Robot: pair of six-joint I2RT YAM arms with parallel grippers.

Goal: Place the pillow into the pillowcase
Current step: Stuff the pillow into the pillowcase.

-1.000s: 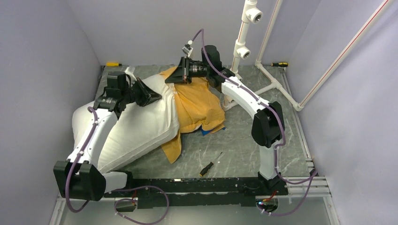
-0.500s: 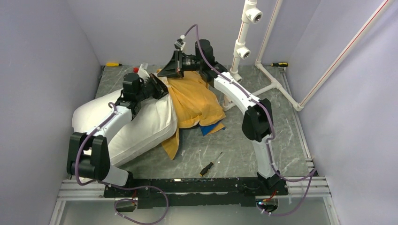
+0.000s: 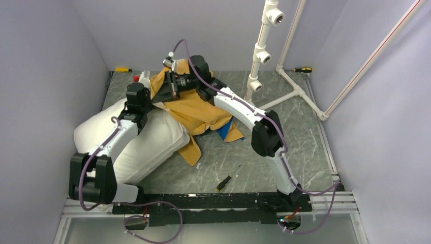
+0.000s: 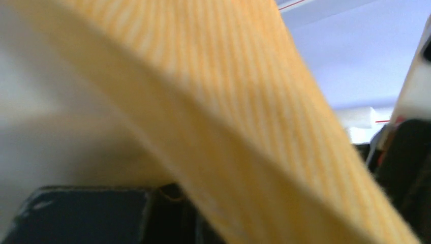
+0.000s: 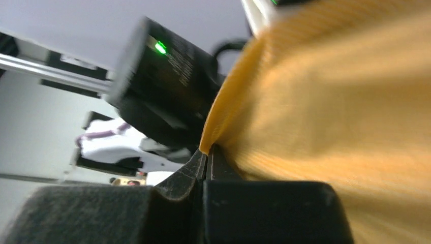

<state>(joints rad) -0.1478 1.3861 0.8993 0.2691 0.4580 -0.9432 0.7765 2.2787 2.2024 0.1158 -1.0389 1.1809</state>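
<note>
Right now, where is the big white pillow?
In the top view the pillow lies on the left, under the left arm, its far end against the orange pillowcase.

yellow tool (image 3: 122, 69): far-left edge, maybe screwdriver | black-handled screwdriver (image 3: 226, 178): near front | white pipe frame (image 3: 260, 51): far right

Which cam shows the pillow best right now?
Top external: the pillow shows almost whole, the left arm across it, the orange pillowcase against its edge. Left wrist gives only a white blur behind orange cloth, possibly the pillow. Right wrist shows none of it.
</note>
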